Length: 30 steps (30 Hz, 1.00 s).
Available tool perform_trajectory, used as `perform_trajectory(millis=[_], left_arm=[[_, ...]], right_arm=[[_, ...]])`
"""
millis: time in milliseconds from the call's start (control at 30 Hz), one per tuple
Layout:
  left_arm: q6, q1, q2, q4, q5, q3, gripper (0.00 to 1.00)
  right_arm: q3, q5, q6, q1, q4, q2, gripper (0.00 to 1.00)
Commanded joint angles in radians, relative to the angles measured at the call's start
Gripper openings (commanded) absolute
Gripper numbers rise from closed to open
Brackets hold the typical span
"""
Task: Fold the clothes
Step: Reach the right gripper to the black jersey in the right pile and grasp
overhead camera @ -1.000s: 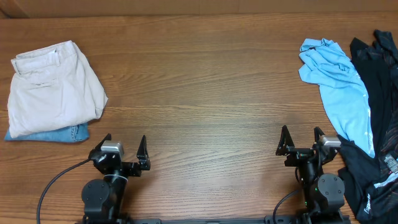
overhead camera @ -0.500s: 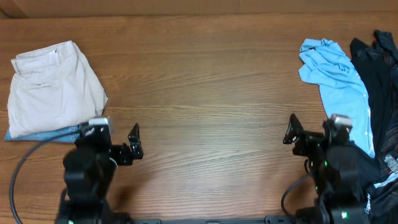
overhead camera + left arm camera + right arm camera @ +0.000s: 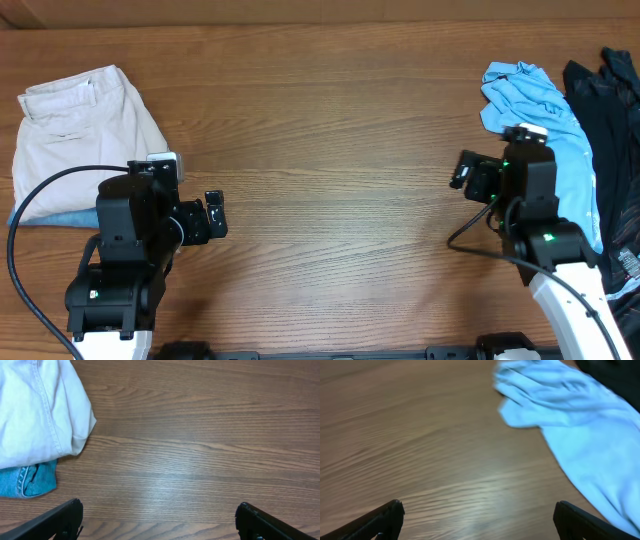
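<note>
The black jersey [image 3: 612, 110] lies rumpled at the right edge of the table [image 3: 330, 120] (light blue shirt [image 3: 545, 125] alongside).

Wooden table [image 3: 330, 120], beige trousers [image 3: 85, 135] over denim [image 3: 50, 216] at left, blue shirt [image 3: 545, 130], black jersey [image 3: 612, 100] at right

— How many garments?
— Four. Beside the left claw [image 3: 216, 215]: one pair of beige trousers [image 3: 85, 140], one denim piece [image 3: 50, 217]. Beside the right claw [image 3: 461, 171]: one light blue shirt [image 3: 545, 140], one black jersey [image 3: 610, 110].
— Claws?
— Two, one worktop [image 3: 330, 120].
</note>
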Motion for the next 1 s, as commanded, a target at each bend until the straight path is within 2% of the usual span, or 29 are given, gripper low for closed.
perform_trajectory(millis=[0, 100, 167, 300, 500, 733, 833, 933, 967], left_arm=[[-0.011, 0.004, 0.0, -0.001, 0.001, 0.028, 1.0], [-0.011, 0.004, 0.0, -0.001, 0.002, 0.028, 1.0], [-0.011, 0.004, 0.0, -0.001, 0.002, 0.028, 1.0], [-0.012, 0.004, 0.001, 0.002, 0.002, 0.028, 1.0], [-0.014, 0.004, 0.001, 0.001, 0.002, 0.028, 1.0], [-0.014, 0.004, 0.001, 0.001, 0.002, 0.028, 1.0], [-0.014, 0.004, 0.001, 0.002, 0.002, 0.028, 1.0], [-0.014, 0.004, 0.001, 0.002, 0.001, 0.028, 1.0], [-0.014, 0.004, 0.001, 0.002, 0.001, 0.028, 1.0]], right_arm=[[0.031, 0.069, 0.204, -0.14, -0.068, 0.003, 1.0], [0.025, 0.069, 0.307, -0.272, -0.15, 0.007, 0.98], [0.015, 0.066, 0.309, -0.344, -0.162, 0.022, 0.95], [-0.005, 0.067, 0.304, -0.423, -0.162, 0.101, 0.94], [-0.011, 0.089, 0.305, -0.48, -0.101, 0.314, 0.94], [-0.011, 0.103, 0.309, -0.509, -0.024, 0.507, 0.82], [-0.011, 0.104, 0.309, -0.509, -0.013, 0.566, 0.63], [-0.011, 0.103, 0.309, -0.509, -0.013, 0.575, 0.17], [-0.01, 0.103, 0.309, -0.509, -0.013, 0.571, 0.09]])
